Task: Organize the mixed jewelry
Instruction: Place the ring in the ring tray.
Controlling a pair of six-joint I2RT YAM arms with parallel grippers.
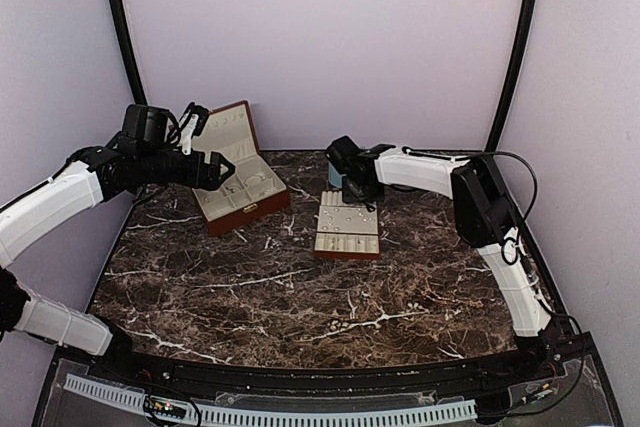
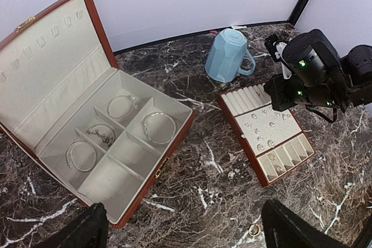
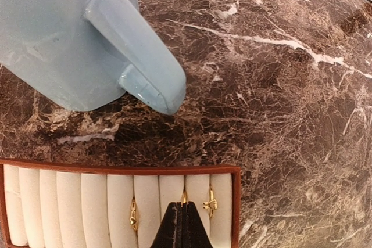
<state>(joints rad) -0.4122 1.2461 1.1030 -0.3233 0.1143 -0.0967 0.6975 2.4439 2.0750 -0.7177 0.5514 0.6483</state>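
The right gripper [image 3: 181,213] is seen fully closed. Its two dark fingers are pressed into a single point above the padded rolls of the cream slotted tray [image 3: 70,207]. A gold glint shows just at the tip, but whether anything is pinched cannot be told. The left gripper [image 2: 186,233] is spread wide with nothing between its fingers [image 2: 87,230], and it is raised above the table near the open box [image 2: 58,74].

The mixed jewelry [image 2: 264,126] is found on the flat middle panel of the tray. It is a scatter of tiny silvery-pale specks, each glinting and set apart from the others. Gold rings [image 3: 209,204] are tucked between the rolls at the tray's end, just beside the closed tip. One small gold ring [image 2: 254,230] lies loose on the table, apart from the tray. Thin silvery bracelets [image 2: 160,127] are laid in several compartments of the reddish-brown, cream-lined box, whose lid stands open.

A pale blue mug [image 2: 226,55] is placed just behind the tray, with its handle turned toward it.

Everything is set on a table [image 1: 300,287] of dark brown marble veined with white. The space is enclosed by plain pale walls, and two black curved poles [image 1: 125,37] rise at the back corners.
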